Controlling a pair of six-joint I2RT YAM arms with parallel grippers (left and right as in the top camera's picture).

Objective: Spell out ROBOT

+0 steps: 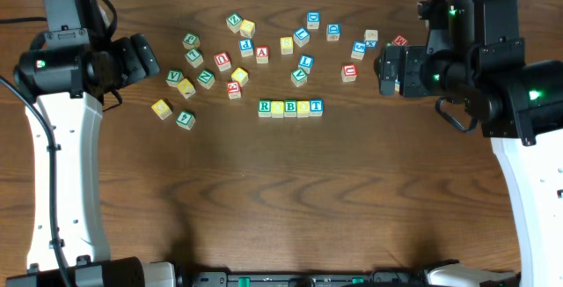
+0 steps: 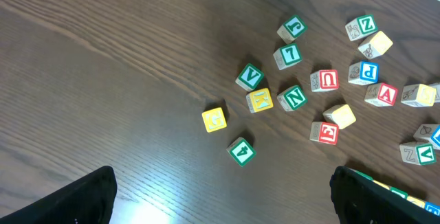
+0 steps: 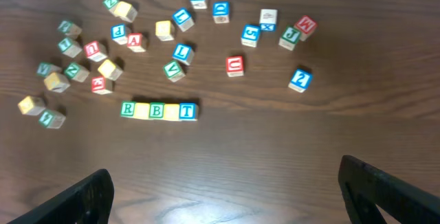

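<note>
Five letter cubes stand side by side in a row at the table's middle: green-framed R (image 1: 265, 107) (image 3: 128, 109), a yellow-topped cube (image 1: 278, 108) (image 3: 141, 110), green-framed B (image 1: 290, 108) (image 3: 157, 110), a second yellow-topped cube (image 1: 303, 108) (image 3: 172, 111) and blue-framed T (image 1: 316, 106) (image 3: 188, 110). My left gripper (image 1: 145, 56) (image 2: 220, 196) hangs open and empty, well left of the row. The right gripper (image 1: 387, 69) (image 3: 223, 189) is open and empty too, off to the right of the row. In the left wrist view the row is mostly hidden behind a finger.
Loose cubes lie scattered behind and to the left of the row, among them a red A (image 1: 261, 54) (image 3: 135, 42), a yellow cube (image 1: 161, 108) (image 2: 214, 119) and a green cube (image 1: 185, 120) (image 2: 241, 151). More cubes sit near the right gripper, such as a red one (image 1: 349, 71).
</note>
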